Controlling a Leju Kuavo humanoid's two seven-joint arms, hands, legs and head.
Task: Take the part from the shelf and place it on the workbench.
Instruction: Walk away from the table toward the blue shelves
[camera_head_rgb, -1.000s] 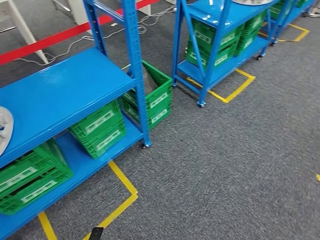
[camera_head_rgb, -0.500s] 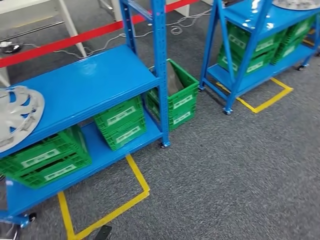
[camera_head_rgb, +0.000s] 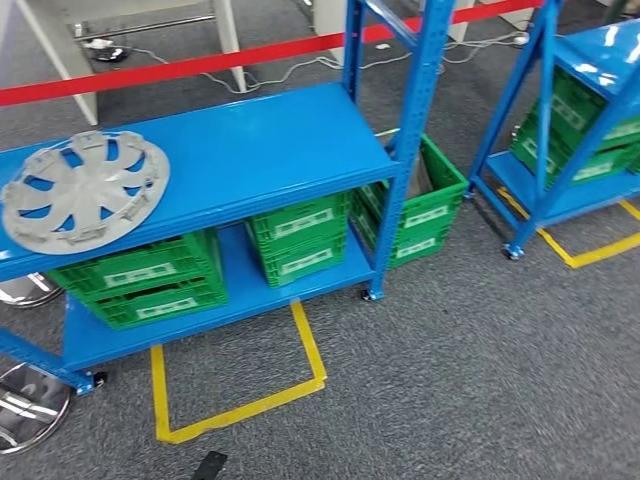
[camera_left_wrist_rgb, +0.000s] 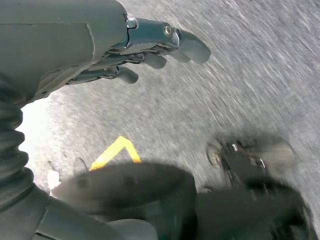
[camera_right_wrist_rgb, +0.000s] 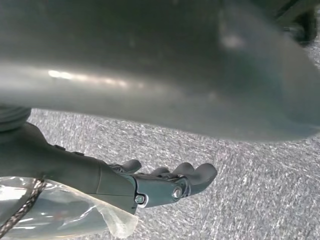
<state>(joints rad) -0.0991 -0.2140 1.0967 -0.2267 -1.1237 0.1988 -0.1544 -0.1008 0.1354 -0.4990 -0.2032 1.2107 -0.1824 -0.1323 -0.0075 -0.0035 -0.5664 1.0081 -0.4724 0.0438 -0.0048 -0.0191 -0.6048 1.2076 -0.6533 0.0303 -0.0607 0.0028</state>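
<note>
A round grey wheel cover (camera_head_rgb: 84, 190) lies flat on the top board of the blue shelf (camera_head_rgb: 249, 150), toward its left end. My left hand (camera_left_wrist_rgb: 151, 47) hangs over the grey carpet with its fingers stretched out and apart, holding nothing. My right hand (camera_right_wrist_rgb: 166, 182) also hangs above the carpet, fingers extended and empty. Both hands are far from the wheel cover.
Green crates (camera_head_rgb: 302, 238) stand on the shelf's lower board, and another green crate (camera_head_rgb: 423, 205) sits on the floor beside its right post. A second blue shelf (camera_head_rgb: 573, 130) stands at the right. Yellow tape (camera_head_rgb: 241, 400) marks the carpet. Chrome stool bases (camera_head_rgb: 26, 410) lie at the left.
The camera has swung left: the whole scene has shifted right, and the wheel cover has come fully into view on the shelf.
</note>
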